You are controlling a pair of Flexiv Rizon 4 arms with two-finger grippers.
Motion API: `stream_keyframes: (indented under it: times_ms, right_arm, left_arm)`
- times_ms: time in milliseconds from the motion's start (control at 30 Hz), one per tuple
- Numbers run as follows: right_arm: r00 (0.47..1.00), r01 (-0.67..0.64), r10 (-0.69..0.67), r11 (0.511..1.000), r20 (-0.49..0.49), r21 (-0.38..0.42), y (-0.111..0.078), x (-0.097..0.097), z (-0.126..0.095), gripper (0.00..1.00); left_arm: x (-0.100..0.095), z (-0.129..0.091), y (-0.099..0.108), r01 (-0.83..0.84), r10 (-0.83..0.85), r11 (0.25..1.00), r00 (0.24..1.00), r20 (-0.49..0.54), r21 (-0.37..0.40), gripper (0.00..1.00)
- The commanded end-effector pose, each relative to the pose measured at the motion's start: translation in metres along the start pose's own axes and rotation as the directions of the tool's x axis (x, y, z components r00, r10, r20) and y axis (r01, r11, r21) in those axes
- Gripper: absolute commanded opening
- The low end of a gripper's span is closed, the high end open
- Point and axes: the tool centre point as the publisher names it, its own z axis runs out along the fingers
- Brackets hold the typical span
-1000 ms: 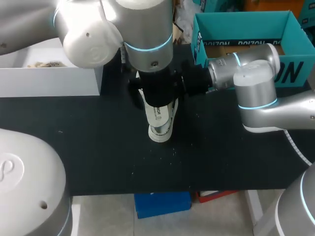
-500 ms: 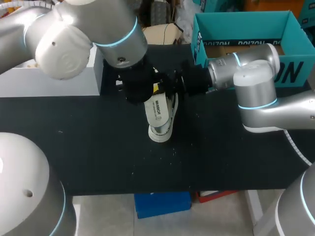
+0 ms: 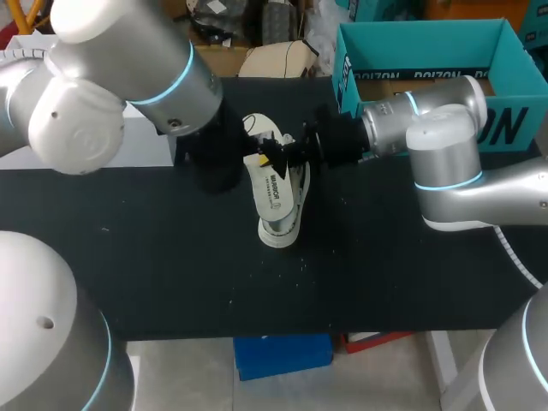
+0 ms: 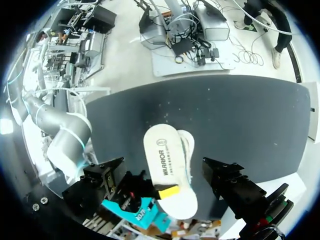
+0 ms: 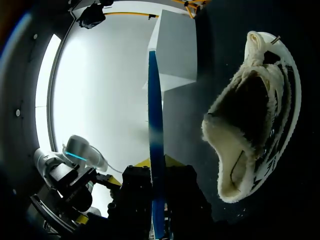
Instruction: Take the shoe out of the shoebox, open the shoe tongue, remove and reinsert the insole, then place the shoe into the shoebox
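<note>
A white shoe [image 3: 279,224] with fleecy lining stands on the black table [image 3: 171,274], heel toward the front edge. Above its opening the white insole [image 3: 272,190] hangs upright, pinched at its upper end by my right gripper [image 3: 277,154], which is shut on it. In the right wrist view the insole [image 5: 156,145] shows edge-on as a thin blue strip rising from between the fingers, with the shoe [image 5: 250,125] beside it. My left gripper [image 4: 165,167] is wide open and empty, off to the shoe's left, with the insole [image 4: 167,160] ahead of it.
The teal shoebox [image 3: 505,64] stands open at the table's back right, behind my right arm. A white box [image 5: 172,50] sits at the back left, largely hidden by my left arm in the head view. Bare black table lies in front of the shoe.
My left arm has drawn away to the left from above the shoe, uncovering the insole and shoe. The right arm and the insole have not moved.
</note>
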Motion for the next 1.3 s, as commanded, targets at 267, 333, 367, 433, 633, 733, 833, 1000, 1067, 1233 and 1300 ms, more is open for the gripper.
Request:
stream_keyframes:
  times_ms: [267,333,367,433,633,733,833,1000,1067,1233,1300]
  right_arm:
    - [1.000,0.000,0.000,1.000,0.001,-0.002,0.000,0.000,0.001,0.00]
    - [1.000,0.000,0.000,1.000,0.001,-0.002,0.000,0.000,0.001,0.00]
    - [1.000,0.000,0.000,1.000,0.001,-0.002,0.000,0.000,0.001,0.00]
    - [1.000,0.000,0.000,1.000,0.001,-0.002,0.000,0.000,0.001,0.00]
    - [1.000,0.000,0.000,1.000,0.001,-0.002,0.000,0.000,0.001,0.00]
    - [1.000,0.000,0.000,1.000,0.001,-0.002,0.000,0.000,0.001,0.00]
    - [1.000,0.000,0.000,1.000,0.001,-0.002,0.000,0.000,0.001,0.00]
    - [1.000,0.000,0.000,1.000,0.001,-0.002,0.000,0.000,0.001,0.00]
    - [1.000,0.000,0.000,1.000,0.001,-0.002,0.000,0.000,0.001,0.00]
    - [1.000,0.000,0.000,1.000,0.001,-0.002,0.000,0.000,0.001,0.00]
    - [1.000,0.000,0.000,1.000,0.001,-0.002,0.000,0.000,0.001,0.00]
  left_arm:
    - [0.012,-0.005,-0.004,0.036,-0.100,0.991,0.850,0.517,0.132,1.00]
    - [0.014,-0.010,-0.004,0.012,-0.126,0.982,0.783,0.610,0.187,1.00]
    - [0.014,-0.010,-0.004,0.012,-0.126,0.982,0.783,0.610,0.187,1.00]
    - [0.014,-0.010,-0.004,0.012,-0.126,0.982,0.783,0.610,0.187,1.00]
    - [0.014,-0.010,-0.004,0.012,-0.126,0.982,0.783,0.610,0.187,1.00]
    - [0.014,-0.010,-0.004,0.012,-0.126,0.982,0.783,0.610,0.187,1.00]
    - [0.026,-0.010,-0.006,0.078,-0.083,0.996,0.730,0.679,0.037,1.00]
    - [0.044,0.006,-0.009,0.138,-0.043,0.988,0.658,0.752,-0.064,1.00]
    - [0.046,0.009,-0.010,0.139,-0.016,0.985,0.656,0.754,-0.100,1.00]
    - [0.046,0.009,-0.010,0.139,-0.016,0.985,0.656,0.754,-0.100,1.00]
    - [0.046,0.009,-0.010,0.139,-0.016,0.985,0.656,0.754,-0.100,1.00]
